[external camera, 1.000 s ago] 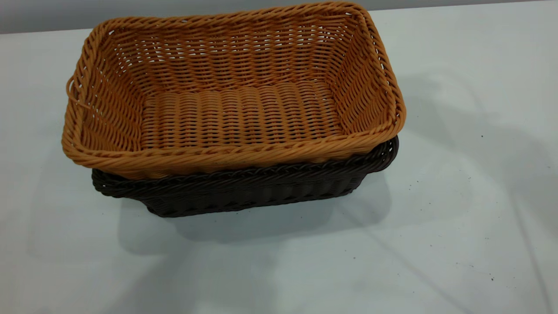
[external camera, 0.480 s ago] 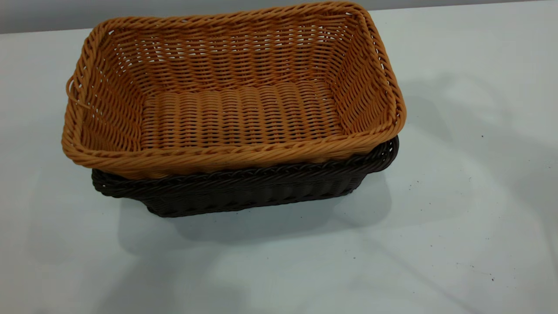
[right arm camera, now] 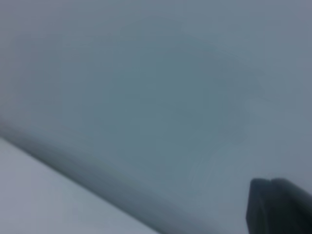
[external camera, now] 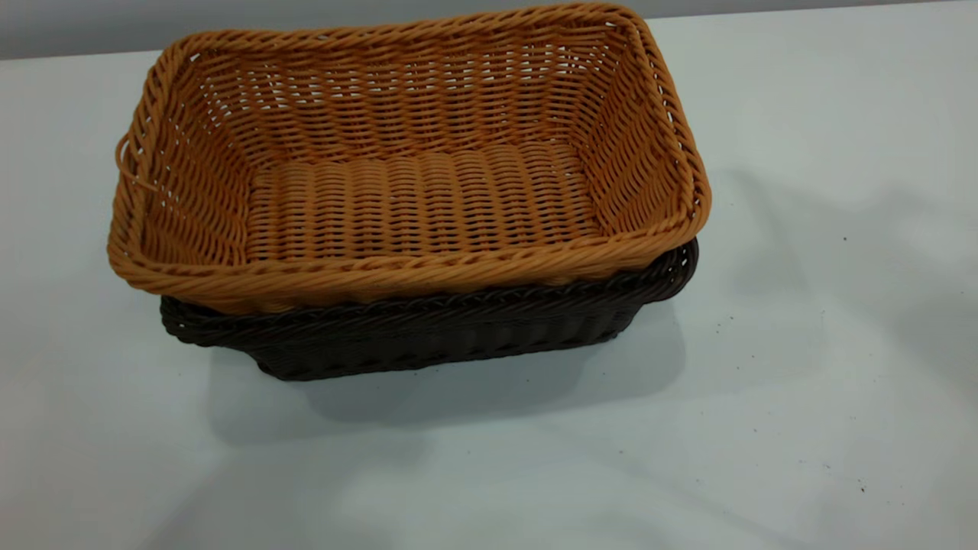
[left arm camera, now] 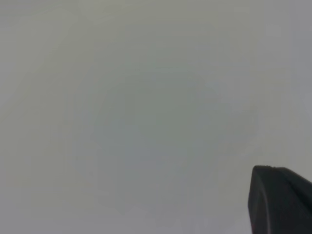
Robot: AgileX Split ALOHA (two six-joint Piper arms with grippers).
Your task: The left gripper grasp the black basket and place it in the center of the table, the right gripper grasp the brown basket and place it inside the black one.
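Observation:
In the exterior view the orange-tan brown basket [external camera: 420, 206] sits nested inside the black basket [external camera: 428, 332], slightly skewed, so the dark braided rim shows along the near side and the right end. Both rest on the white table [external camera: 802, 397]. The brown basket's small loop [external camera: 122, 164] is on its left short end. Neither gripper appears in the exterior view. In the left wrist view only a dark edge of my left gripper [left arm camera: 280, 202] shows over bare table. The right wrist view likewise shows only a dark edge of my right gripper [right arm camera: 278, 207], with no basket in it.
Tiny dark specks dot the table [external camera: 862, 487] at the right. The table's far edge [external camera: 764, 14] meets a grey wall just behind the baskets. Soft shadows lie on the surface to the right and in front of the baskets.
The baskets have not moved. The soft shadows on the table to the right and in front of the baskets have shifted and thinned.

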